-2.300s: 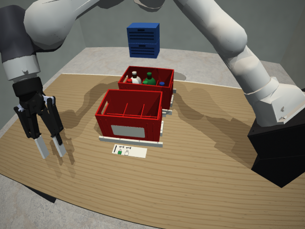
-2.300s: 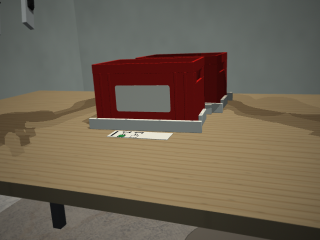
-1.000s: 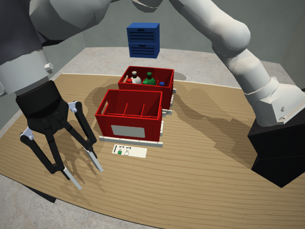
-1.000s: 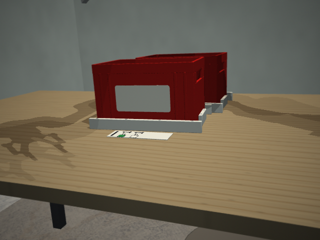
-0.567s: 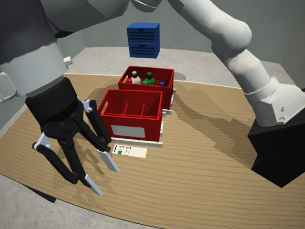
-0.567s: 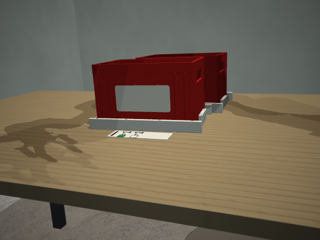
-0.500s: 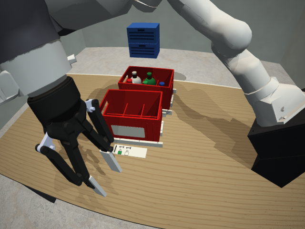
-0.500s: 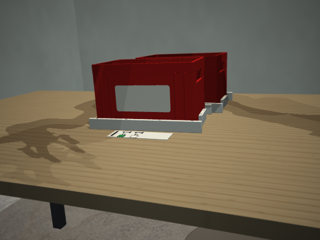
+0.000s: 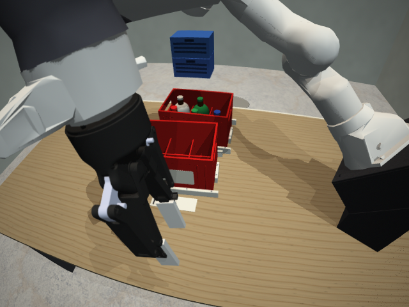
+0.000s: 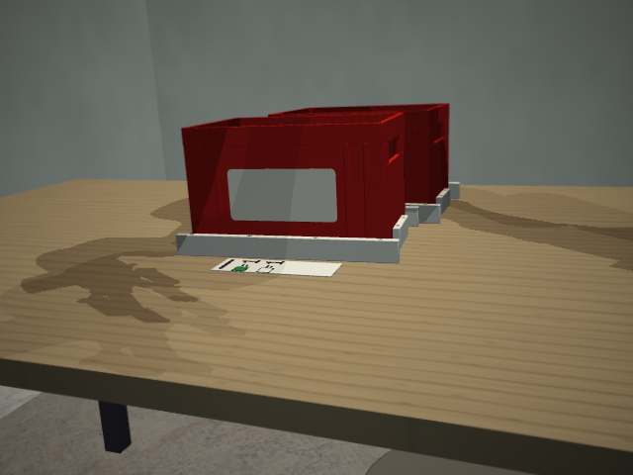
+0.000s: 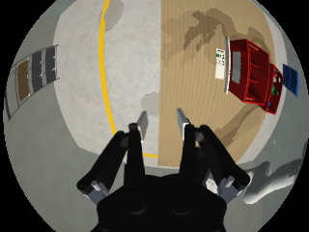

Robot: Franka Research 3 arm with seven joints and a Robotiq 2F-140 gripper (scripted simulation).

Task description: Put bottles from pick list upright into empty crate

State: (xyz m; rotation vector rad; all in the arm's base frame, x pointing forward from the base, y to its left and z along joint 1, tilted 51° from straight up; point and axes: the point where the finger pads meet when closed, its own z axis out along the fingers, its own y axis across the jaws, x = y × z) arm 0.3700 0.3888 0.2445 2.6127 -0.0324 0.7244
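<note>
With its black two-finger gripper [image 9: 170, 233] [image 11: 162, 116] partly open and unloaded at lower left of the top view, a low swing may strike the red plastic empty crate [image 9: 206, 171] [image 10: 293, 153] [image 11: 239, 84] at centre.

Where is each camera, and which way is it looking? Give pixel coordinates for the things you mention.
Top: high over the table's near side, looking down and across at both red crates [image 9: 185, 157] [image 10: 286, 147] [image 11: 256, 72]; arm and gripper [image 9: 174, 228] [image 11: 162, 116] show.
Exterior: low, near the table's edge, looking across at the crates' sides; only shadows, no arm.
Wrist: on the gripper, looking out past its fingers; part of the arm shows too.
All three share the pick list [image 9: 187, 204] [image 10: 312, 269] [image 11: 219, 72].
</note>
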